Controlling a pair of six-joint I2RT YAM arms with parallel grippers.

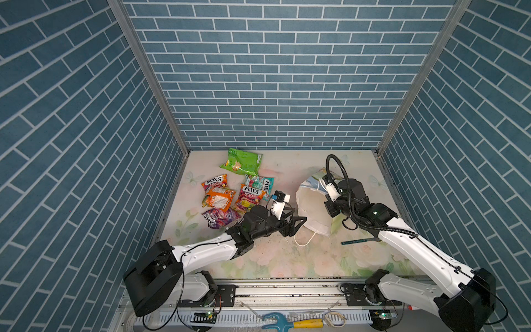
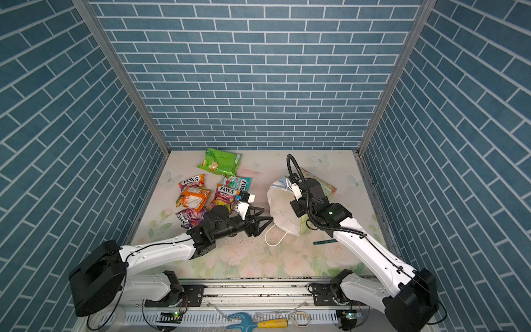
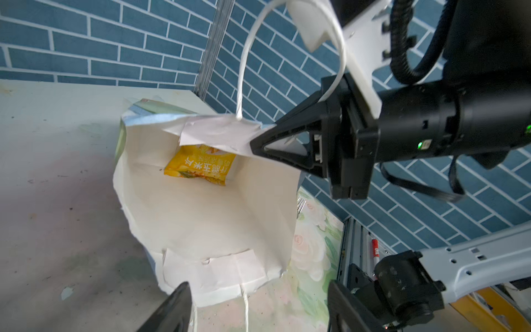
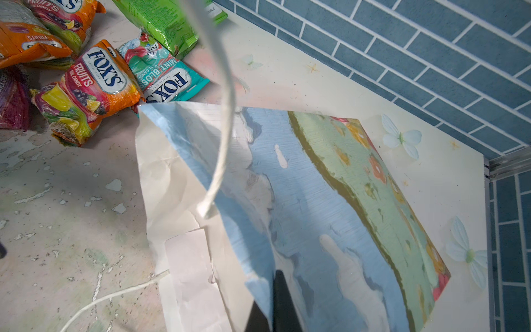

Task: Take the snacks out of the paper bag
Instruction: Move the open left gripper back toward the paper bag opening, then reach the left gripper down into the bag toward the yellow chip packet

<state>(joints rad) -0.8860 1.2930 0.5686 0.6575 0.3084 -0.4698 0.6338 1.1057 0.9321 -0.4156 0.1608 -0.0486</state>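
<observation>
The paper bag (image 1: 311, 208), a large gift bag that is white inside with a blue sky-and-clouds print outside, lies on its side on the right half of the floral-printed table (image 1: 287, 258). Its mouth is turned toward the left arm. Deep inside, against the bottom, lies 1 flat yellow plastic packet (image 3: 201, 165) with white lettering, seen only in the left wrist view.

The right gripper (image 3: 254, 146) is pinched closed on the bag's upper rim, holding the mouth open. The upper cord handle (image 3: 244, 72) loops over it, and the lower cord handle (image 1: 304, 238) trails on the table. The left gripper (image 1: 298, 220) sits just at the mouth, its jaws spread wide with nothing gripped.

Left of the bag, 6 packets lie out on the table:
- a bright green chip bag (image 1: 241, 162), farthest back
- a teal FOX'S mint packet (image 1: 260, 184)
- a rear FOX'S fruit packet (image 1: 214, 182)
- a middle FOX'S fruit packet (image 1: 248, 198)
- an orange crinkly packet (image 1: 218, 201)
- a purple packet (image 1: 219, 218), just beside the left wrist

A thin dark teal stick (image 1: 356, 241), possibly a pen, lies near the right forearm.
</observation>
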